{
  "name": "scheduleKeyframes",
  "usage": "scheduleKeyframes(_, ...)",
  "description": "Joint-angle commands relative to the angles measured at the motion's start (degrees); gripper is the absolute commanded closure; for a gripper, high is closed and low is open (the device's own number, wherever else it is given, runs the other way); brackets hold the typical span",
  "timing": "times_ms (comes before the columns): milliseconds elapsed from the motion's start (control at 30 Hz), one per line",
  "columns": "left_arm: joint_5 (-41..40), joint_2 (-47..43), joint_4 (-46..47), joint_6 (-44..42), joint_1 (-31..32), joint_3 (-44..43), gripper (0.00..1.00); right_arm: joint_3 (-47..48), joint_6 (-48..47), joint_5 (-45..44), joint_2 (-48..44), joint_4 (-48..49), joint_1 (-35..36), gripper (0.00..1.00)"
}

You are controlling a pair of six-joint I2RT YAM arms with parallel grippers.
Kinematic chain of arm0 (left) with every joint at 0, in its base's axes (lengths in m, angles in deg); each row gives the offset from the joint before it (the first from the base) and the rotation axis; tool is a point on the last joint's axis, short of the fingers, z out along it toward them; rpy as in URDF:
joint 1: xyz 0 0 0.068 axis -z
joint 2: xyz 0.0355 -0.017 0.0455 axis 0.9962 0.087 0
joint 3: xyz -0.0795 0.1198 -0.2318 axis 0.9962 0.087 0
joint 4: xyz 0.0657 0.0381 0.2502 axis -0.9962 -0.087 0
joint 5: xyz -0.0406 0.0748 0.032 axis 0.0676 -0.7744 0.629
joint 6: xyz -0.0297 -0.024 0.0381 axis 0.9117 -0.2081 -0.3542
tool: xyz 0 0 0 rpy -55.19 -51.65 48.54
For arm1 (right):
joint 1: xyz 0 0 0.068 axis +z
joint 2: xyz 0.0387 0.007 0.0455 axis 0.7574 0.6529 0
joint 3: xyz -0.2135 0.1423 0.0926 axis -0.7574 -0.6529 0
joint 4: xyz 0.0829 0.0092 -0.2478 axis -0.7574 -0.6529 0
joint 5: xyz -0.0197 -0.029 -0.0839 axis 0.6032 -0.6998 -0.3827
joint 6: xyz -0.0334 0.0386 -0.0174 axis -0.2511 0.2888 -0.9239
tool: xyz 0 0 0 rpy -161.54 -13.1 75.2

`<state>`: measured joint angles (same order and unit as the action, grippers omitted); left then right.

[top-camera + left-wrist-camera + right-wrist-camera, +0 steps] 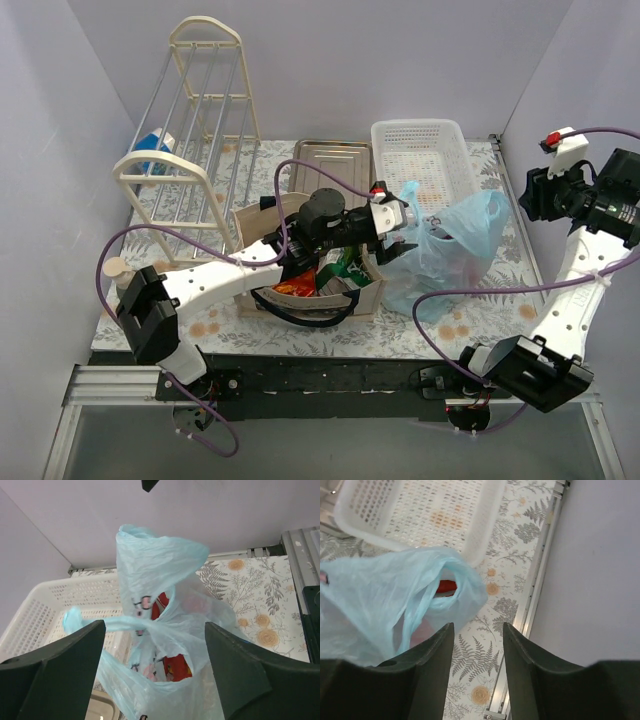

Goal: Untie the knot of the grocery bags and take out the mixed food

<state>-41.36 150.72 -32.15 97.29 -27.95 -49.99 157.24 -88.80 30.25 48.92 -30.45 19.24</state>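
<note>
Little looks done: the blue plastic bag (445, 245) stands just right of the tote (365, 297), its handles seemingly still twisted with red food (160, 605) inside, snack bags (335, 268) lie in the tote, and the left gripper (154, 630) and right gripper (478, 627) both gape, holding nothing.

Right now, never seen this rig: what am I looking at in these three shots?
Two robot arms bolted to a table. One picture is a fixed overhead camera; the other two sit on the wrists, showing each arm's own fingers. The left pincer is open at the light-blue plastic bag, handles apparently tied, something red inside. The right pincer, raised nearby, is open and empty. Also there: a beige tote with snack bags, a white slotted basket, a metal tray.
</note>
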Motion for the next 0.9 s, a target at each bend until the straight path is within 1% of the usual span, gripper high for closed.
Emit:
scheduleKeyframes(0,-5.79,-0.97,-0.32,10.74,-0.37,-5.81,0.15,2.14,-10.67,9.82,-4.13,-11.62,-0.32,0.48)
scheduleKeyframes(33,-6.68,-0.44,-1.29,12.69,-0.28,-7.91,0.14,-2.13,-11.92,12.71,-5.37,-12.42,-0.32,0.47)
scheduleKeyframes(67,-6.95,0.43,-2.35,13.84,-0.28,-8.89,0.14,-4.96,-14.63,14.48,-6.68,-15.3,-0.32,0.45)
scheduleKeyframes(100,-7.04,0.79,-3.49,14.64,-0.37,-9.51,0.13,-7.16,-17.96,16.41,-8.7,-17.76,-0.32,0.4)
scheduleKeyframes(133,-7.13,1.05,-3.5,16.04,-0.37,-9.86,0.14,-8.84,-24.96,19.3,-9.07,-20.05,-0.32,0.04)
scheduleKeyframes(167,-7.65,1.23,-3.41,16.49,-0.37,-9.69,0.13,-11.64,-26.16,20.46,-8.98,-21.9,-0.24,0.02)
scheduleKeyframes(267,-9.58,2.72,-4.19,17.63,-0.37,-10.82,0.13,-15.52,-23.72,22.05,-8.72,-18.42,0.2,0.02)
scheduleKeyframes(333,-12.39,4.74,-5.69,18.16,-0.37,-12.23,0.13,-16.94,-21.35,20.83,-8.89,-12.27,0.82,0.01)
scheduleKeyframes(367,-12.83,5.79,-8.83,18.6,-0.37,-15.11,0.13,-17.55,-17.59,20.04,-8.72,-10.08,1.52,0.01)
scheduleKeyframes(433,-15.99,9.22,-11.92,19.65,-0.46,-18.11,0.13,-19.75,-14.32,18.37,-8.19,-3.59,1.96,0.01)
scheduleKeyframes(467,-17.57,10.45,-14.9,20.26,-0.37,-20.47,0.13,-20.71,-11.35,18.19,-8.02,-1.46,2.48,0.02)
scheduleKeyframes(600,-23.9,15.46,-18.18,21.15,-0.46,-23.92,0.12,-24.75,-6.49,18.19,-6.26,4.53,5.29,0.02)
scheduleKeyframes(667,-26.28,16.7,-17.57,21.15,-0.72,-23.93,0.12,-25.99,-4.21,17.31,-5.91,9.08,7.57,0.07)
scheduleKeyframes(700,-26.9,17.13,-17.74,21.15,-0.81,-24.1,0.12,-26.78,-1.33,16.7,-5.91,11.28,8.2,0.1)
scheduleKeyframes(767,-28.83,18.62,-17.74,20.89,-1.16,-24.36,0.12,-28.1,2.11,15.3,-5.99,17.07,9.6,0.3)
scheduleKeyframes(800,-29.62,19.07,-17.65,20.19,-1.25,-24.63,0.13,-27.76,4.57,14.85,-5.47,18.06,9.87,0.4)
scheduleKeyframes(833,-30.93,19.51,-17.39,19.75,-1.33,-24.8,0.12,-25.4,5.81,15.02,-5.03,18.51,9.87,0.59)
scheduleKeyframes(867,-35.73,20.3,-15.56,19.48,-1.33,-24.72,0.11,-23.73,7.21,15.02,-4.33,18.69,9.87,0.69)
